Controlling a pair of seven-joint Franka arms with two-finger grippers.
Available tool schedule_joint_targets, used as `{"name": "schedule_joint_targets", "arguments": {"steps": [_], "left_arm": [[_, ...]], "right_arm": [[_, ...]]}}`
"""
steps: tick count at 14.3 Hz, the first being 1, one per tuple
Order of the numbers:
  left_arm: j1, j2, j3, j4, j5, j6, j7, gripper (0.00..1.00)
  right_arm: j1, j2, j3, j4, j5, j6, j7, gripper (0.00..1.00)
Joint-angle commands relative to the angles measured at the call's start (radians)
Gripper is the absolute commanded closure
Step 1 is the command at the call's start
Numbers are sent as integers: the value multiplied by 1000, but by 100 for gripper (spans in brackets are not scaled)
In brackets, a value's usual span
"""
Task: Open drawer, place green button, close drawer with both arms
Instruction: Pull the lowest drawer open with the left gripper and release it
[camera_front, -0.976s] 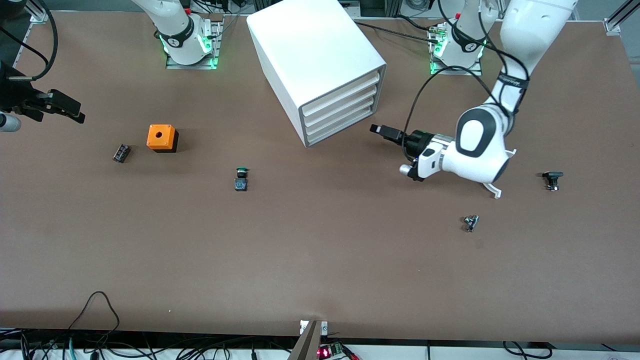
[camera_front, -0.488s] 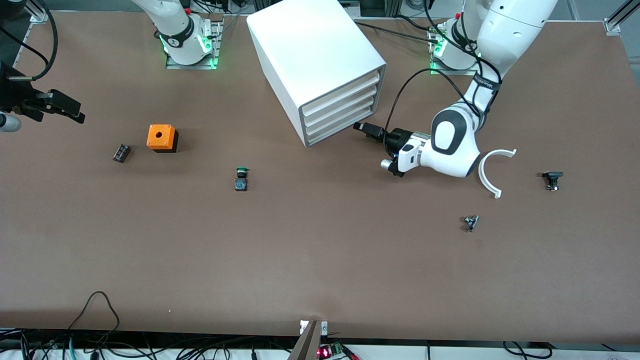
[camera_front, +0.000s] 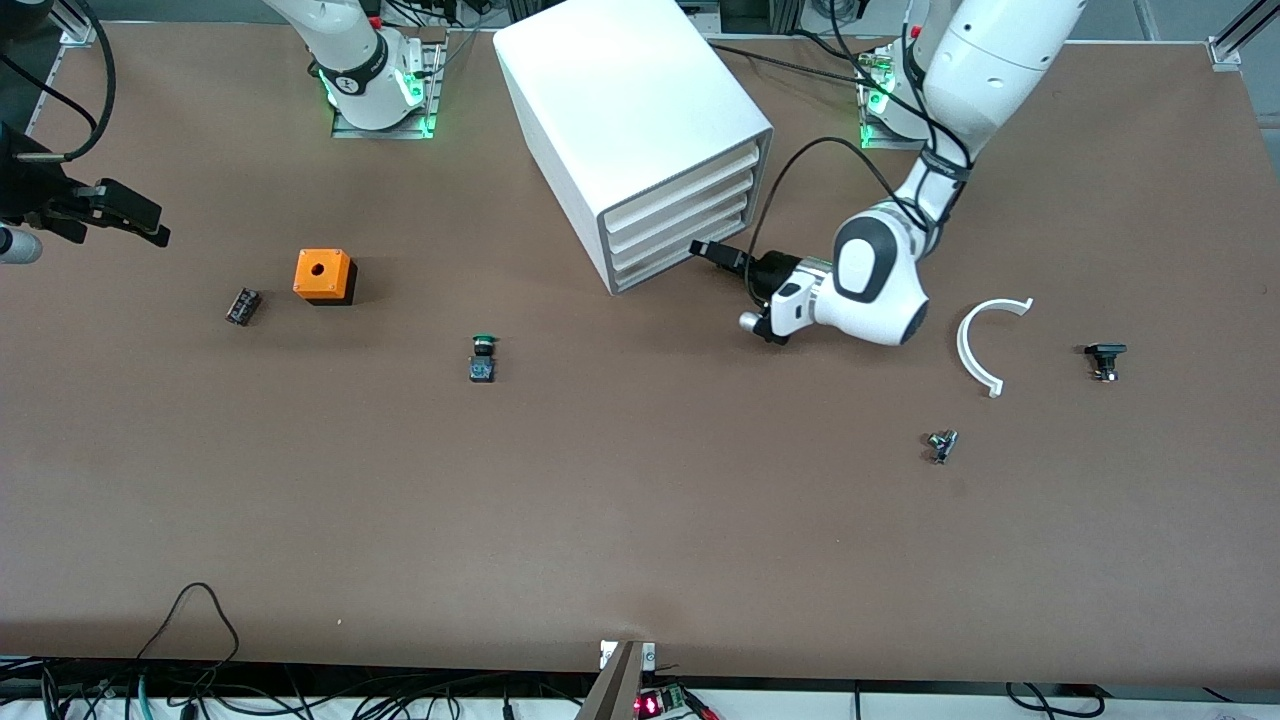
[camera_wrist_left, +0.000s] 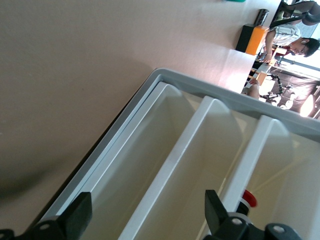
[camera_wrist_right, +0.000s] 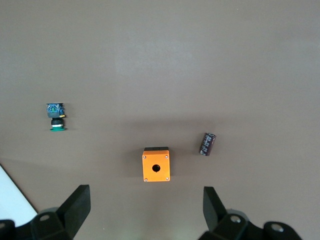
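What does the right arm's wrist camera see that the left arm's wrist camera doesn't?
Only the right wrist view shows the green-capped button whole and the small dark cylinder on the bare table, with the open right hand high above them. Only the left wrist view shows the white drawers up close, with the open left hand right at their fronts. Both show the brown table and the orange box.

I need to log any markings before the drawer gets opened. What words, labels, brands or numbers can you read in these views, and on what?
None can be read.
Right arm's base: a dark band with a round mark, too small to read.
Left arm: dark band, any lettering too blurred to read.
White cabinet, orange box, button: no text visible.
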Motion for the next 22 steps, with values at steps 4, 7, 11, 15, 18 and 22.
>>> {"name": "schedule_joint_targets", "arguments": {"steps": [4,7,11,15,18,22], "left_arm": [[-32,-8,-39,-53,-55,58,27,30],[-38,-8,-52,-62,-60,58,27,71],[-27,-9,-39,-55,-51,59,27,100],[-6,-20,32,-20,-34,131,27,100],[5,-25,47,-9,-5,172,24,100],[37,-67,53,-13,-6,183,12,0]], "right_arm": [[-3,-3,1,4,-6,-2,-4,0],[-3,-3,1,4,-6,-2,-4,0],[-5,0,-4,3,-6,-2,-4,0],[-3,1,-10,4,-5,-3,-4,0],[-3,1,-10,4,-3,-2,-4,0],[-1,1,-10,6,-2,-2,-4,0]]}}
